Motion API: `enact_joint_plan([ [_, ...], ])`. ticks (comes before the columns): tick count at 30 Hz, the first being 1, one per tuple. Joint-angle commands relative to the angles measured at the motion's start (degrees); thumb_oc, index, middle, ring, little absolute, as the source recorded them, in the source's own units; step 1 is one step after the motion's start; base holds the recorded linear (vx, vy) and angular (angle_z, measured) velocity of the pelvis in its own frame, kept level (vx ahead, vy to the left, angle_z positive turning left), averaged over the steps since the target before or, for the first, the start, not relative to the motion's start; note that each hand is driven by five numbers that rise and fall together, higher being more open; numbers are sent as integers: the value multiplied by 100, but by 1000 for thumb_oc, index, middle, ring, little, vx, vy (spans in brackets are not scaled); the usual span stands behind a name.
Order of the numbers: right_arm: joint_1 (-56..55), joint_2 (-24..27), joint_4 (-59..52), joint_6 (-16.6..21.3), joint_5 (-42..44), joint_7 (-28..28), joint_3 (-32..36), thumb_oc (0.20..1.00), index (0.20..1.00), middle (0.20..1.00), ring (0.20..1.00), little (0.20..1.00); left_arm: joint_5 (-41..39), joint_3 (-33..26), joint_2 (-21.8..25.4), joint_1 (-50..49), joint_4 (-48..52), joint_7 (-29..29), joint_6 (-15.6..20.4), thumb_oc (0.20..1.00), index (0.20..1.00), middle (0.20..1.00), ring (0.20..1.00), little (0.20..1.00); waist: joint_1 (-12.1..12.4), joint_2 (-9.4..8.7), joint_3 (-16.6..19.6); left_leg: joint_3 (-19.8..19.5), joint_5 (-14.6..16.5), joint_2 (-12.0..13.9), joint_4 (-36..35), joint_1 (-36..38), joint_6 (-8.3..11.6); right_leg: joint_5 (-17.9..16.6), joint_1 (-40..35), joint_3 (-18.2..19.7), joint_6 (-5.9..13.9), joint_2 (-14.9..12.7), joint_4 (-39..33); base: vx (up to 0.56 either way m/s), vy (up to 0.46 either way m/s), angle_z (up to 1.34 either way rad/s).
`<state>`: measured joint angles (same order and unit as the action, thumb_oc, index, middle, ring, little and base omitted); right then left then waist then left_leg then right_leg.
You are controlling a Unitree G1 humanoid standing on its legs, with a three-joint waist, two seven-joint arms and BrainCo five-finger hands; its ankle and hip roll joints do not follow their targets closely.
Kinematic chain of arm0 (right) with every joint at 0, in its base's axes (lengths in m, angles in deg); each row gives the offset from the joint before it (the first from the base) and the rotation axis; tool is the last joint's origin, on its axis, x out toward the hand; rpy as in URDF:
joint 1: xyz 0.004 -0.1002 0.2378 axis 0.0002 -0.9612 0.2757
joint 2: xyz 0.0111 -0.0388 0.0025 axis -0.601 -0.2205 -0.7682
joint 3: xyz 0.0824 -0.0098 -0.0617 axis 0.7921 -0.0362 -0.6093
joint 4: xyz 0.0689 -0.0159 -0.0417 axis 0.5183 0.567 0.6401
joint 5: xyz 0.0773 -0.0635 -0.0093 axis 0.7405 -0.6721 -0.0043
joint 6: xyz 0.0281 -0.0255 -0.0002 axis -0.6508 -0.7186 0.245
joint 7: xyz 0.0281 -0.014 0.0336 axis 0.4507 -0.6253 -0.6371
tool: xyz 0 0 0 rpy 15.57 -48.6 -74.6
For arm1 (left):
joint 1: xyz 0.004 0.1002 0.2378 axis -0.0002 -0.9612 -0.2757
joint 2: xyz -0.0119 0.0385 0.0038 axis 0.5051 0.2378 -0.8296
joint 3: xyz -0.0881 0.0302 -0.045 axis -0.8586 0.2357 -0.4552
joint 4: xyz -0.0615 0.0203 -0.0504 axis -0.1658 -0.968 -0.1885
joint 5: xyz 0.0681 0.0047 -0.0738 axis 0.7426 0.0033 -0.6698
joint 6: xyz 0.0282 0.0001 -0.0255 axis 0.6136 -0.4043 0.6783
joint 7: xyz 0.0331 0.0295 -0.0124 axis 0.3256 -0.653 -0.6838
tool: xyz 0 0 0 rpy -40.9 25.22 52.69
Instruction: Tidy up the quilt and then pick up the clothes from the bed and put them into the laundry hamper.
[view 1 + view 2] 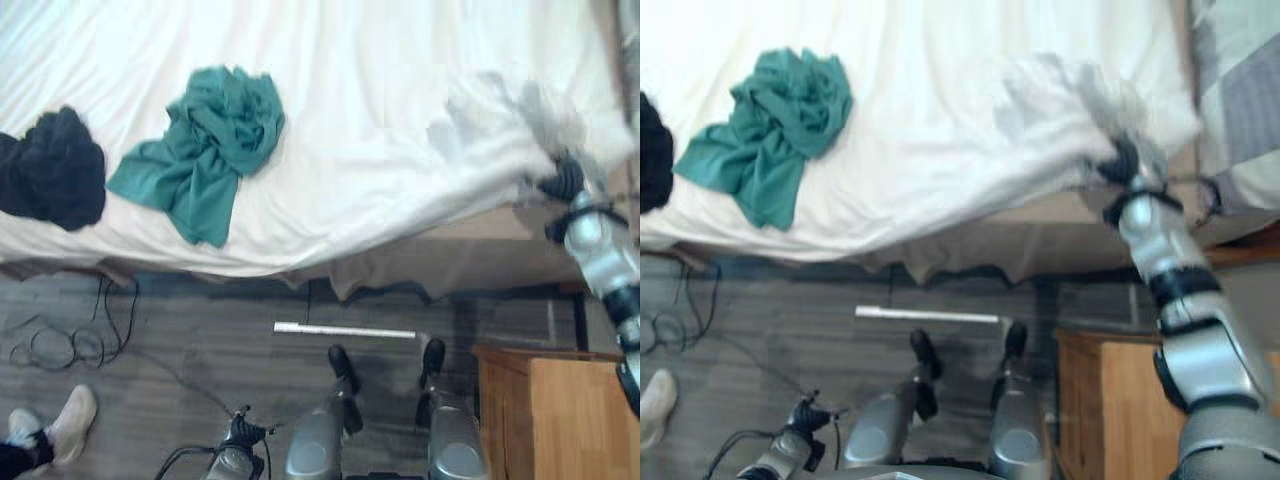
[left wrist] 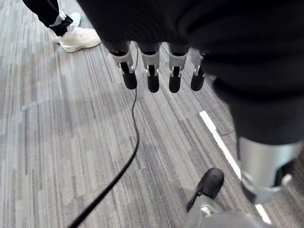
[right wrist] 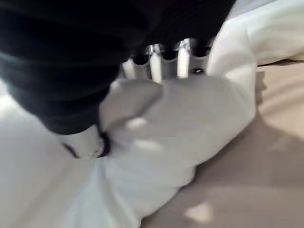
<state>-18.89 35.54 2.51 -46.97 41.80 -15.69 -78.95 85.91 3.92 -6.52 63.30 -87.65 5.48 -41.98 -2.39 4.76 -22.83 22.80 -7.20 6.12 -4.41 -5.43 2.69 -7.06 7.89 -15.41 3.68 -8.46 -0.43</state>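
Two garments lie on the white quilt: a teal one left of centre and a black one cut off at the left edge. At the bed's near right edge, the right hand clenches a fold of quilt. Low at near left, the left hand hangs released over grey floor. A wooden cabinet stands near right.

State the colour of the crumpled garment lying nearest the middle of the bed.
The crumpled garment is teal green, clearest in the left eye view.
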Motion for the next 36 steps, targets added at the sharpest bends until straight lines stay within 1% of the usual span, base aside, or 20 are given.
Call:
enact_joint_plan([
  [1,-1038,-95,513,-154,837,101,434,1000,1000,1000,1000,1000,290,-114,121,-240,-506,135,-199,1000,1000,1000,1000,1000,-425,-281,596,99,354,448,350,363,666,550,-9,468,754,-293,18,85,3,-16],
  [2,-1058,-99,498,-157,835,100,452,1000,1000,1000,1000,1000,290,-106,130,-240,-504,136,-200,1000,1000,1000,1000,1000,-410,-287,607,105,333,448,347,347,664,527,7,474,747,-290,9,184,23,-22],
  [3,-1800,-477,501,-52,1432,151,1084,1000,1000,1000,1000,1000,365,-219,105,-315,-576,152,-258,1000,1000,1000,1000,1000,-550,-324,778,173,366,443,260,527,656,518,-129,506,778,-275,-65,71,12,-22],
  [4,-1821,-484,485,-55,1431,150,1100,1000,1000,1000,1000,1000,365,-211,114,-318,-574,152,-258,1000,1000,1000,1000,1000,-535,-332,791,179,345,444,260,509,654,496,-110,512,770,-273,-72,174,33,-13],
  [5,-2443,-941,622,55,2102,127,1593,1000,1000,1000,1000,1000,410,-313,91,-398,-649,191,-315,1000,1000,1000,1000,1000,-670,-357,935,247,381,451,192,662,650,511,-209,546,795,-265,-115,97,16,-20],
  [6,-2638,-1091,676,76,2247,61,1701,1000,1000,1000,1000,1000,419,-345,80,-417,-668,195,-327,1000,1000,1000,1000,1000,-684,-367,997,268,362,459,186,664,645,489,-208,560,787,-259,-129,109,20,-20],
  [10,-3237,-1510,1285,102,2907,74,2242,1000,1000,1000,1000,1000,463,-403,13,-567,-747,214,-404,1000,1000,1000,1000,1000,-789,-415,1173,287,420,472,122,838,646,509,-363,558,821,-260,-188,78,8,-24],
  [13,-3394,-1536,1489,52,2908,194,2399,1000,1000,1000,1000,1000,470,-436,-3,-635,-787,235,-424,1000,1000,1000,1000,1000,-799,-444,1255,305,418,485,121,840,642,487,-367,551,820,-254,-208,45,10,-3],
  [14,-3527,-1297,1065,65,2623,384,2523,589,589,589,589,589,442,-431,5,-673,-758,183,-422,1000,1000,1000,1000,1000,-814,-525,1257,309,441,481,127,863,627,478,-363,586,825,-240,-185,0,0,0],
  [15,-3538,-1299,1046,55,2613,388,2530,589,589,589,589,589,442,-429,1,-674,-758,182,-422,1000,1000,1000,1000,1000,-812,-522,1257,311,442,480,126,866,627,479,-363,588,826,-240,-182,22,33,-5],
  [16,-3580,-1071,151,115,2276,500,2592,200,200,200,200,200,489,-394,-16,-711,-730,152,-411,1000,1000,1000,1000,1000,-828,-576,1188,310,473,470,110,911,621,483,-369,599,843,-243,-166,-13,16,-8],
  [18,-3581,-1001,-296,168,2147,535,2628,200,200,200,200,200,540,-375,-30,-709,-722,143,-399,1000,1000,1000,1000,1000,-818,-592,1156,309,479,472,110,907,618,484,-352,610,848,-245,-156,-29,10,-9],
  [20,-3217,-519,-1162,329,1716,720,2619,200,200,200,200,200,625,-278,-10,-676,-609,108,-331,1000,1000,1000,1000,1000,-709,-627,1021,260,493,485,153,809,620,489,-260,620,861,-270,-105,-74,-9,-3],
  [21,-3202,-519,-1162,326,1713,721,2617,200,200,200,200,200,625,-286,-13,-666,-609,108,-332,1000,1000,1000,1000,1000,-712,-629,1019,263,470,489,163,781,616,466,-233,625,849,-268,-101,-195,-42,0],
  [22,-2380,-115,-1660,403,1500,922,2265,200,200,200,200,200,522,-101,76,-508,-422,41,-270,1000,1000,1000,1000,1000,-564,-646,704,128,527,496,413,515,614,515,-11,693,831,-297,111,-179,-44,1],
  [23,-2330,-111,-1645,399,1498,928,2242,200,200,200,200,200,520,-124,71,-486,-425,41,-272,1000,1000,1000,1000,1000,-579,-649,695,127,514,504,444,470,609,497,30,701,819,-296,128,-236,-51,-2],
  [27,-533,135,-1883,454,1533,1050,1266,200,200,200,200,200,489,243,220,-235,-352,-78,-229,1000,1000,1000,1000,1000,-342,-617,229,43,590,607,996,-134,670,526,513,726,782,-386,477,-160,-11,7],
  [29,632,-7,-1564,486,1693,1064,527,200,200,200,200,200,389,426,357,4,-378,-106,-224,1000,1000,1000,1000,1000,-219,-523,13,78,599,671,1141,-412,728,496,757,696,812,-460,591,-114,16,8],
  [33,1520,-295,-1095,439,1711,1081,-95,200,200,200,200,200,246,459,460,280,-382,-223,-207,1000,1000,1000,1000,1000,-205,-427,-194,128,563,705,1244,-719,762,451,1036,712,833,-515,692,-95,12,7],
  [36,1722,-974,-292,409,1899,997,-463,200,200,200,200,200,82,678,366,680,-207,-366,-153,1000,1000,1000,1000,1000,-181,-363,-420,106,595,746,1490,-1000,730,494,1298,727,803,-542,965,-87,12,6],
])
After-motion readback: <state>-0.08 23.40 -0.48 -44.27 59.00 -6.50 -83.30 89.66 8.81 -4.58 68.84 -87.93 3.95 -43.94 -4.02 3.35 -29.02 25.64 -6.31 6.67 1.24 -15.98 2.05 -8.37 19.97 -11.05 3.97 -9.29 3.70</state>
